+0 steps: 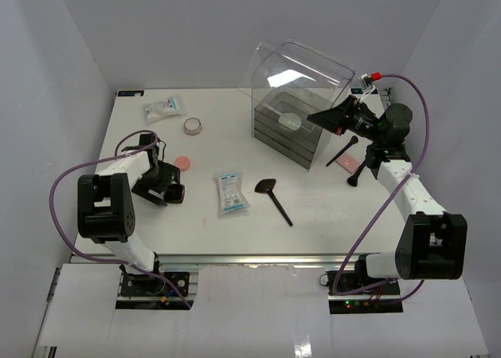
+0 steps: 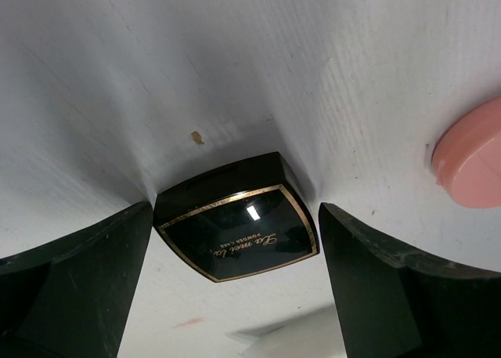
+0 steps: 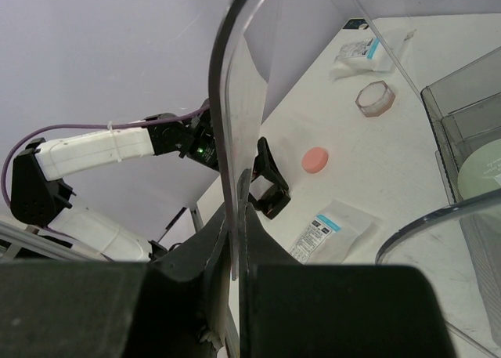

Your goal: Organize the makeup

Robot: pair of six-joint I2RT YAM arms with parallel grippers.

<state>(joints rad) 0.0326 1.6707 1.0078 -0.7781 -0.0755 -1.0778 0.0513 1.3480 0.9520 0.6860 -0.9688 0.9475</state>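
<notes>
Left gripper (image 2: 235,214): fingers wide, straddling glossy black square compact (image 2: 235,236), gold-trimmed, near tabletop's left edge.
Right gripper (image 3: 237,226): pinched shut on clear curved lid (image 3: 225,99) edge, toward far right corner.
Pink round compact (image 2: 473,154): smooth, nearby.

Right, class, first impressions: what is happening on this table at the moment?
The right hand is shut on the edge of the clear lid of the drawer box; a pale round compact lies inside. The left hand is open, low on the table, its fingers either side of a black powder compact, not yet gripping. Two packets, a flat brush and a pink compact lie loose nearby.
</notes>
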